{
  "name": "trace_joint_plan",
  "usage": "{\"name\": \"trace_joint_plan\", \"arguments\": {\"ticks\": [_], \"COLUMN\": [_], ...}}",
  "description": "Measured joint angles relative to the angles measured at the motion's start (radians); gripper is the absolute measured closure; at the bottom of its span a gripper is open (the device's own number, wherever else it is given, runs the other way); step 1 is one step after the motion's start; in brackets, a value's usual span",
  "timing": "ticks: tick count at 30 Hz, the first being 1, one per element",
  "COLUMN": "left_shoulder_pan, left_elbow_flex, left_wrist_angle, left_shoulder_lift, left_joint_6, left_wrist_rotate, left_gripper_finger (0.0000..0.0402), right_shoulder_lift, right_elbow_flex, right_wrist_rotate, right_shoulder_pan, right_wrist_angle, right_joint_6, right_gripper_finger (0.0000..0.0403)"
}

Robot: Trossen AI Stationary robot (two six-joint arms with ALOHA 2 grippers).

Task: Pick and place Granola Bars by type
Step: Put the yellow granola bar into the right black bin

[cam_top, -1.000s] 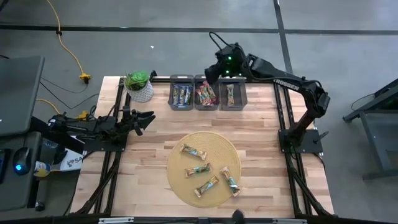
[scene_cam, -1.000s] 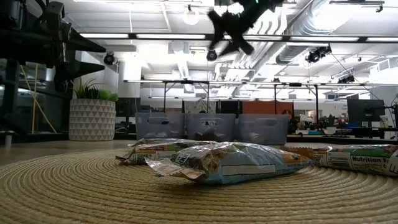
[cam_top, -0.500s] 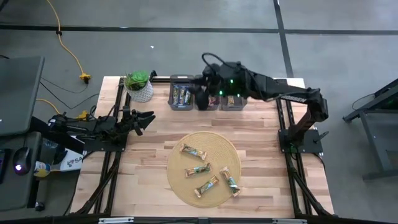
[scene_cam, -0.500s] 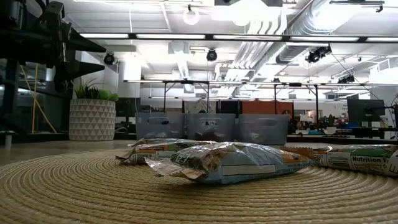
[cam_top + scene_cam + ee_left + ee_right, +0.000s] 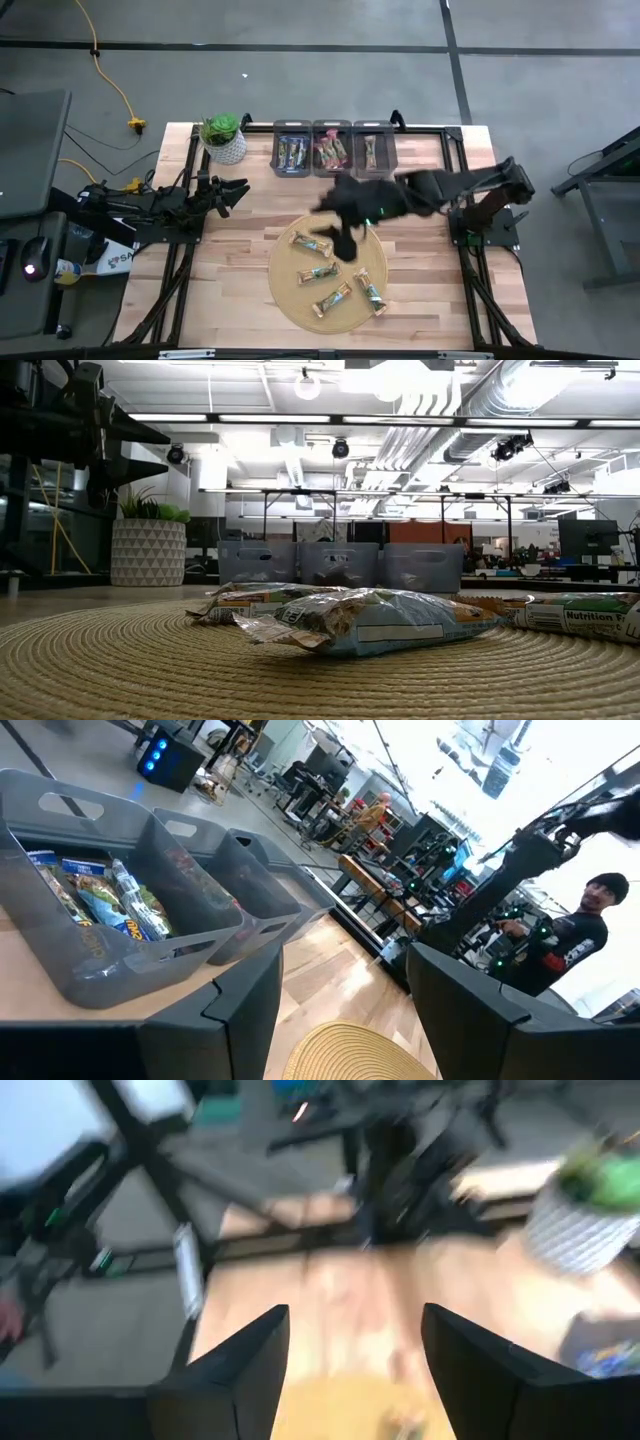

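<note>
Several granola bars lie flat on the round woven mat [image 5: 328, 268]: one at its far left [image 5: 310, 242], one in the middle [image 5: 318, 273], two nearer [image 5: 333, 297] [image 5: 370, 291]. The low view shows a blue-wrapped bar [image 5: 370, 622] up close. Three grey bins at the far edge hold sorted bars: blue [image 5: 292, 152], pink/red [image 5: 332, 152], tan/green [image 5: 373, 150]. My right gripper [image 5: 340, 238] hovers over the mat's far part beside the far-left bar; it is open and empty [image 5: 355, 1330]. My left gripper [image 5: 236, 190] waits open at the table's left [image 5: 345, 970].
A potted plant [image 5: 224, 137] stands at the far left corner, left of the bins. Bare wood lies between the bins and the mat [image 5: 300, 195] and left of the mat. A person [image 5: 585, 935] is in the room beyond the table.
My right gripper has swung from above the far bins toward the near edge and up, and now stands over the mat's far part. It left the top of the low view. The bars and the left arm have kept still.
</note>
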Motion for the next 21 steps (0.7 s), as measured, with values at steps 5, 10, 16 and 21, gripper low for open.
{"name": "trace_joint_plan", "arguments": {"ticks": [5, 10, 16, 21], "left_shoulder_pan": [0.0, 0.0, 0.0, 0.0], "left_elbow_flex": [0.0, 0.0, 0.0, 0.0], "left_wrist_angle": [0.0, 0.0, 0.0, 0.0], "left_shoulder_lift": [0.0, 0.0, 0.0, 0.0], "left_joint_6": [0.0, 0.0, 0.0, 0.0], "left_wrist_rotate": [0.0, 0.0, 0.0, 0.0], "left_gripper_finger": [0.019, 0.019, 0.019, 0.019], "right_shoulder_lift": [0.006, 0.015, 0.064, 0.136], "right_elbow_flex": [-0.001, -0.001, -0.001, -0.001], "right_wrist_rotate": [0.052, 0.102, 0.107, 0.058], "right_shoulder_pan": [0.12, 0.225, 0.333, 0.392], "right_wrist_angle": [-0.24, -0.44, -0.543, -0.575], "right_joint_6": [0.207, 0.518, 0.772, 0.944], "right_gripper_finger": [0.0171, 0.0162, 0.0162, 0.0162]}}
